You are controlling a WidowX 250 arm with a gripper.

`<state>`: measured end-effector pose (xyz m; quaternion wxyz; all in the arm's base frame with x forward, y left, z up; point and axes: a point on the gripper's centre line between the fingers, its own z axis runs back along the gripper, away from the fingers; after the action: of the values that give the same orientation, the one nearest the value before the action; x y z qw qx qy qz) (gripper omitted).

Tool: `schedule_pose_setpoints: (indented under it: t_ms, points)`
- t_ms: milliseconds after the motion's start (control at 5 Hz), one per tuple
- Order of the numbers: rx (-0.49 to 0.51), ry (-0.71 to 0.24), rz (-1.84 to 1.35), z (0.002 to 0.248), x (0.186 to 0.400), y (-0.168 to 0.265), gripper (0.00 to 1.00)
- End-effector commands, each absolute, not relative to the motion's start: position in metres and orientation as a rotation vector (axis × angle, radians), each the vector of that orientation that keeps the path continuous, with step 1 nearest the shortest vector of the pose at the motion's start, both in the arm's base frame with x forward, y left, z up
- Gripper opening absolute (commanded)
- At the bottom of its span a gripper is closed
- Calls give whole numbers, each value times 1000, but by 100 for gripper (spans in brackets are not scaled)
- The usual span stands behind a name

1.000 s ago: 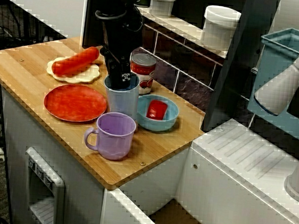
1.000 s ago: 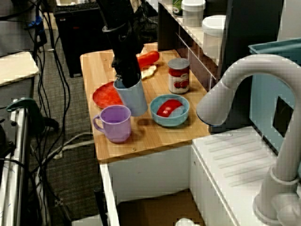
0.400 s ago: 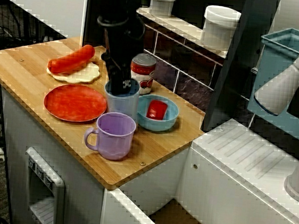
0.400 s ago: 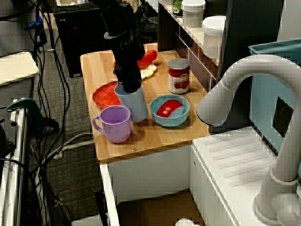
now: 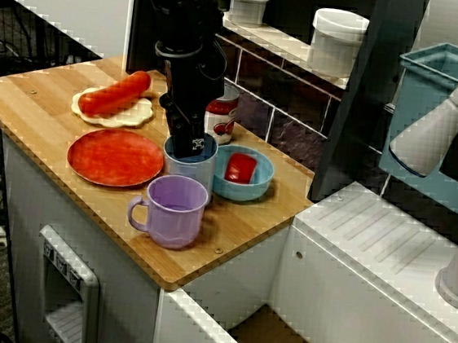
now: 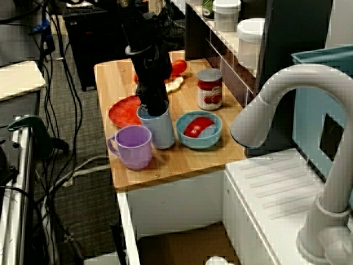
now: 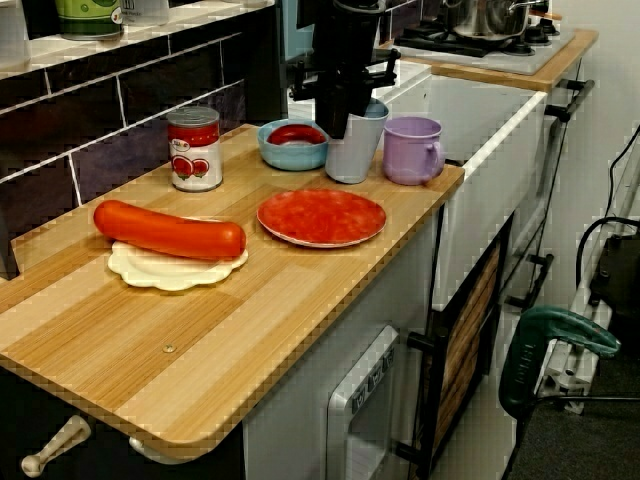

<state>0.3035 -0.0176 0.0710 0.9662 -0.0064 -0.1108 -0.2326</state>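
Blue cup on the desk (image 5: 48,99), claw at its rim

The claw (image 5: 189,144) reaches into the blue cup (image 5: 192,170), nearly closed and seemingly pinching its wall (one finger inside). The cup stands slightly tilted between the purple mug (image 5: 177,215) and the blue bowl (image 5: 254,186). Placing looks nearly finished; the next move calls for letting go and rising straight up.

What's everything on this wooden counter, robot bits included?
blue cup: one, pale blue, mid-counter
purple mug: one, lilac, front edge
blue bowl: one, blue, beside the cup, sink side
red piece: one, red, inside the bowl
red plate: one, red, beside the cup, sausage side
sausage: one, orange-red, on the cream plate
cream plate: one, cream, back left
tin can: one, red label, by the tiled wall
white jars: two, white, on the shelf
gripper: one, black, clamped on the blue cup's rim
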Motion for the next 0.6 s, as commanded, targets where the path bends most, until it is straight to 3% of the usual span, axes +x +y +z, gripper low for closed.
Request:
schedule_pose_setpoints:
  t_ms: [0, 400]
  points:
    - [-6, -228, -442, 79, 312, -2, 100]
    - [-24, -220, -412, 96, 314, 6, 100]
